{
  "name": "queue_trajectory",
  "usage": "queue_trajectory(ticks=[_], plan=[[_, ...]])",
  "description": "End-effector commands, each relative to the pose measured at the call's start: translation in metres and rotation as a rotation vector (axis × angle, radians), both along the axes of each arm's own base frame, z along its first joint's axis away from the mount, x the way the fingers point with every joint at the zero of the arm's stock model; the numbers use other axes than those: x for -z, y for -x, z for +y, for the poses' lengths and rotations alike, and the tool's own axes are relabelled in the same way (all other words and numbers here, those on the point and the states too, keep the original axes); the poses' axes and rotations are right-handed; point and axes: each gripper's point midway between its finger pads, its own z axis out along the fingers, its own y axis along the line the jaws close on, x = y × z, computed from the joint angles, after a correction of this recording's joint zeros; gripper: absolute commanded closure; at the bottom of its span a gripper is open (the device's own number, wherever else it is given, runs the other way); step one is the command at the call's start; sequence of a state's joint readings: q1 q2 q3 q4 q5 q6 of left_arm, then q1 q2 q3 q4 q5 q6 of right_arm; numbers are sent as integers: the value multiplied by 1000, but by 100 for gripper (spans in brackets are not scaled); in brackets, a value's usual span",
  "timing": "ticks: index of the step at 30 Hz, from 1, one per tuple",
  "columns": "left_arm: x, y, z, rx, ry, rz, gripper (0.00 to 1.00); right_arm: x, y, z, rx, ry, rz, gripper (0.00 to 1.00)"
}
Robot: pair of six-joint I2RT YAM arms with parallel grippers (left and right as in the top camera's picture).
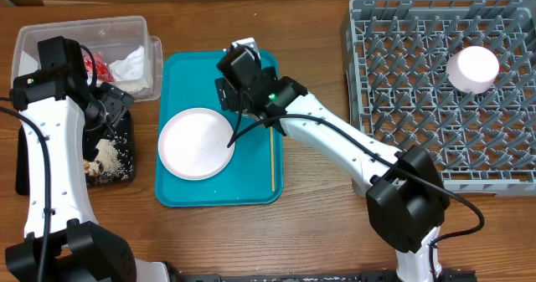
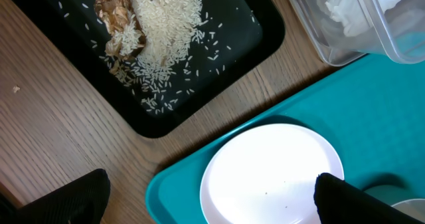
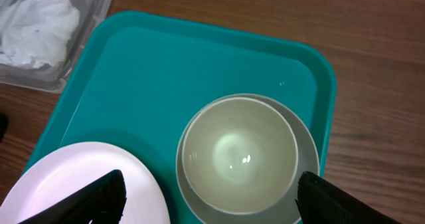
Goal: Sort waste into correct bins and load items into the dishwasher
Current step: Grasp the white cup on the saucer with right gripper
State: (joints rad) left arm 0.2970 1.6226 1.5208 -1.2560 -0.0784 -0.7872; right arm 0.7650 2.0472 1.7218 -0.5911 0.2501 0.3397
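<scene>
**Bowl in reach of the right arm.** A pale green bowl [image 3: 238,152] is pictured at the far end of a teal tray [image 1: 180,73], directly beneath the right hand [image 3: 211,184]. The fingers of that hand are held wide apart, and nothing is gripped. The bowl is seen mouth-up, seated on what may be a second dish of the same colour; which it is cannot be told.

Being round, the bowl offers no long axis, so the grasp is judged to turn on the rim alone, whether pinched or straddled from above. The right arm is plainly the nearer of the two. The dish rack [image 1: 402,106], where a white cup [image 1: 472,69] is held, lies on that arm's side of the wooden surface [image 1: 327,232].

A white plate [image 1: 196,143] is seen just beside the bowl on the teal tray, and a chopstick [image 1: 271,161] is laid lengthwise near its right edge. The left hand [image 2: 211,183], also spread and empty, is shown to the left of the plate. Near it is a black tray [image 2: 255,31] scattered with rice, with a clear bin [image 1: 50,39] of crumpled paper beyond. The bowl's lift to the dish rack is judged the step in hand.
</scene>
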Motion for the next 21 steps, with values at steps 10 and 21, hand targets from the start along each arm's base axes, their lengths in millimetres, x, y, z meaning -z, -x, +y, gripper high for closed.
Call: queue_trajectory(ticks=[10, 21], plan=[[-2, 2, 1, -24, 2, -10, 0, 41, 11, 29, -182, 151, -37, 27], [-2, 2, 1, -24, 2, -10, 0, 55, 11, 27, -180, 184, -24, 55]])
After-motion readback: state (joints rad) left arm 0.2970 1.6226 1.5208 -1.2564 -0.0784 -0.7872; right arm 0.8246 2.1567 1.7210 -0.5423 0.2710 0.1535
